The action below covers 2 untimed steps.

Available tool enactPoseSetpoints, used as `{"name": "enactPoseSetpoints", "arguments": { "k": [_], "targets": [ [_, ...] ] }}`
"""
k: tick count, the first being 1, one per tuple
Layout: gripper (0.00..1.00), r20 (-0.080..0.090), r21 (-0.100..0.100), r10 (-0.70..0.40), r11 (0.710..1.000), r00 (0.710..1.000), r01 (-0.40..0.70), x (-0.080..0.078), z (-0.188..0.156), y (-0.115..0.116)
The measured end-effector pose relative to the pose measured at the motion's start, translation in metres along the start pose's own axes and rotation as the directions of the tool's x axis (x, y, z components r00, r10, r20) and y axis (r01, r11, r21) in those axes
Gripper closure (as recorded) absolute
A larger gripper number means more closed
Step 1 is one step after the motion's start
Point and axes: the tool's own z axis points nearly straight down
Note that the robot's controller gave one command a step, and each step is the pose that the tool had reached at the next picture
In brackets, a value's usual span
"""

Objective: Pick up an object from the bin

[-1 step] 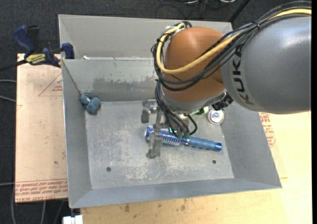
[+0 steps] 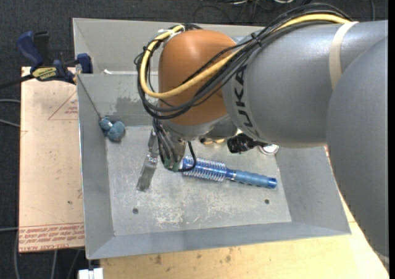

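My gripper [image 2: 157,170] hangs below the orange wrist cover, low over the middle of the bin floor. It is open: one grey finger [image 2: 147,170] slants down to the left and the other stands close to the bristle end of a blue brush. The brush [image 2: 216,173] lies flat, bristle head towards the gripper and blue handle pointing right. Its tip touches or nearly touches the right finger, and nothing sits between the fingers. A small blue-grey lump [image 2: 113,128] rests by the bin's left wall, well apart from the gripper.
The arm and its cables cover the bin's back and right side. A small pale thing [image 2: 269,148] peeks out from under the arm, behind the brush. Bare scuffed floor lies in front of the brush, towards the near wall.
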Motion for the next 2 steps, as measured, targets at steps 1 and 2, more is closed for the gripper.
{"name": "enactPoseSetpoints", "arguments": {
  "k": [1, 2],
  "targets": [
    [0.0, 0.004, 0.004, 0.113, 0.994, 0.994, -0.113, -0.02, -0.032, -0.083],
    [0.0, -0.005, 0.004, -0.41, 0.912, 0.912, 0.41, -0.017, 0.049, -0.115]
  ]
}}
